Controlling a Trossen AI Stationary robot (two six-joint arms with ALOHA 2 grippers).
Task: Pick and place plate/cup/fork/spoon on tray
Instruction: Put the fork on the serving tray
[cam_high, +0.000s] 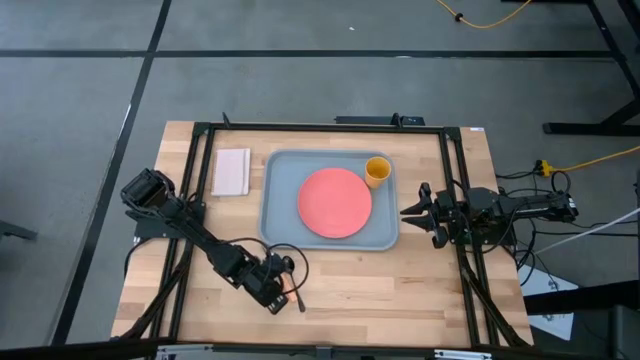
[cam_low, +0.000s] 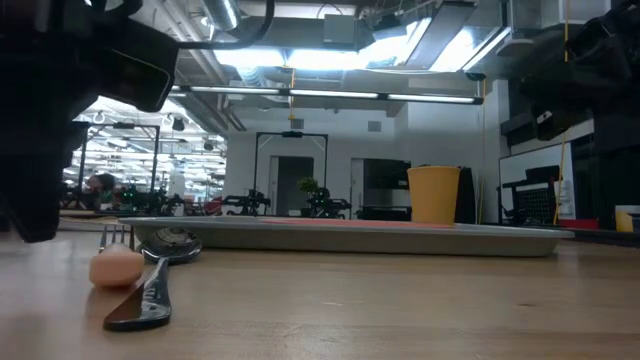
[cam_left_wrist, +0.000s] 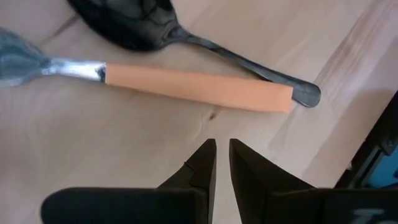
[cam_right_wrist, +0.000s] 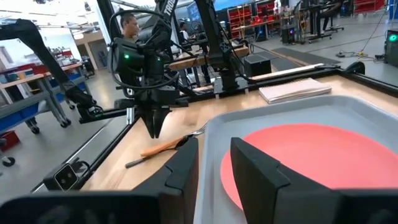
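The left tool (cam_left_wrist: 221, 163) hangs over the near part of the wooden table (cam_high: 400, 290), its two fingers drawn almost together with only a thin slit between them and nothing held. Just ahead of its tips lies the fork (cam_left_wrist: 186, 85), flat on the wood, its orange handle crossing the view and its silver tines cut off at the picture's edge. The dark spoon (cam_left_wrist: 186, 37) lies touching the fork, its thin handle passing under the end of the orange handle; part of its bowl is cut off too. From above, the left tool (cam_high: 281, 292) covers most of the pair, and part of the dark spoon (cam_high: 299, 301) and a bit of the fork's orange handle show beside it. At table height the spoon (cam_low: 150, 285) and the fork (cam_low: 117, 258) lie in front of the tray.

The grey-blue tray (cam_high: 283, 168) sits at the middle of the table, carrying the pink plate (cam_high: 334, 202) in its centre and the yellow cup (cam_high: 377, 171) upright in its far right corner, just beside the plate. A pale pad (cam_high: 231, 171) lies on the table to the tray's left. The right tool (cam_high: 418, 212) waits just off the tray's right edge, fingers moderately apart and empty, pointing across the plate (cam_right_wrist: 329, 155) toward the left arm. A person shows in the room beyond the table, mostly hidden behind that arm
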